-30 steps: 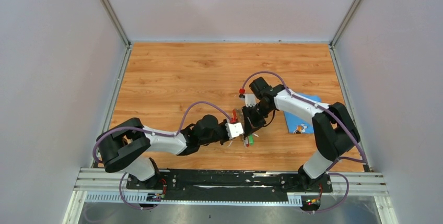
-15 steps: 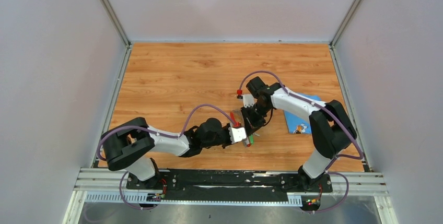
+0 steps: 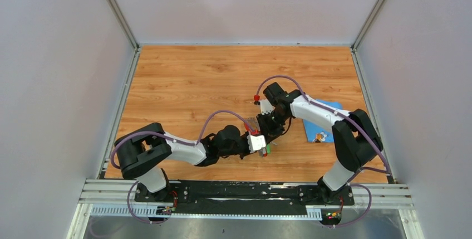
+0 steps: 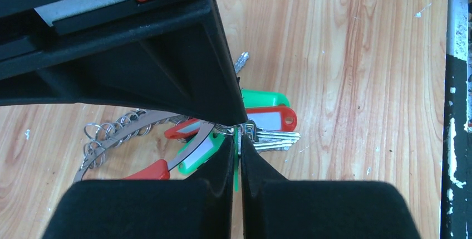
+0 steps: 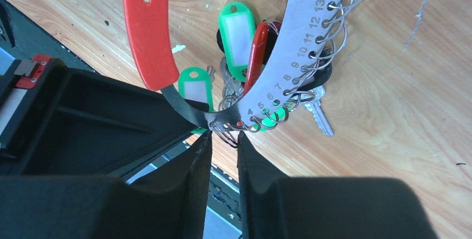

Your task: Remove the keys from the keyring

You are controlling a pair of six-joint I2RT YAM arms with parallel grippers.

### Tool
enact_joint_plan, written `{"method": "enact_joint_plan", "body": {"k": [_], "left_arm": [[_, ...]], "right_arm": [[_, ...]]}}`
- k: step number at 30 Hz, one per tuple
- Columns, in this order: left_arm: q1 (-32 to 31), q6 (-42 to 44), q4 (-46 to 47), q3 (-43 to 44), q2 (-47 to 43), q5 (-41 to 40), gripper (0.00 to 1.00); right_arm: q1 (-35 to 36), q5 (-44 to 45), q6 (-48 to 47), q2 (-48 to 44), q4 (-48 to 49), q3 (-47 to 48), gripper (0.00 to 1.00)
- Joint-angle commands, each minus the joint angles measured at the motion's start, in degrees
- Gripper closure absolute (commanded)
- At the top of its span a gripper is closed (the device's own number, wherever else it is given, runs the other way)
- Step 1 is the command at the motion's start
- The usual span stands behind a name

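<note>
Top external view: over the last second the left arm has advanced toward the centre of the tabletop (image 3: 183, 83). Its elbow is drawn forward and the left end effector (image 3: 260, 144) is brought hard up against the right end effector (image 3: 267, 129), which has scarcely shifted. A blue cloth (image 3: 329, 110) lies apart to the right. The work between the two tools is too small to read in this view.

Left wrist view: the left end effector's fingers are pressed together on a thin green sliver, judged to be the tag of one of the keys (image 4: 268, 120) seen edge-on. The rest of the bunch, green and red tags with silver blades, sits just beyond the tips and low over the wood; contact with it cannot be determined. The keyring (image 4: 131, 126) curves away to the left, carrying small wire loops (image 4: 100, 134).

Right wrist view: the keyring's numbered silver band rises away from the fingertips, with its red curved section (image 5: 147, 27) opposite. The keys hang crowded at the band's low end. The right end effector's fingers stand slightly apart, with the band's end and several loops lying across the gap at their tips; no firm clamp is evident.

Assessment: the left arm's advance puts both tools on the work, one on a key and one at the ring. No key appears freed yet. If the ring is not held, pulling the key would likely drag the whole ring along.
</note>
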Motion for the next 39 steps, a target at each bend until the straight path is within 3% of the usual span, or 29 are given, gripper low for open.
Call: {"method": "enact_joint_plan", "body": {"k": [1,11,19,29,39], "left_arm": [[-0.6,-2.1,2.7,2.3,2.4,1.0,1.00],[-0.6,-4.3,6.1,2.7,4.4,-1.5,1.00],[-0.5,-5.4,7.1,3.1,5.0,-0.8,1.00],[-0.5,-5.6,7.5,3.4,5.2,-0.5,1.00],[-0.5,-5.7,7.7,3.5,4.9,-0.2,1.00]], "right_arm": [[0.6,1.5,2.4,-3.3,1.6,-1.9,0.72],[-2.2,3.2,9.5,-11.6,7.1,-8.5,0.63],[-6.3,5.2,16.7,-22.1,12.4,-15.8,0.47],[-8.5,3.1,34.3,-33.8,26.0,-30.1,0.62],[-8.4,3.0,41.6,-35.9,36.8,-36.7,0.63]]}}
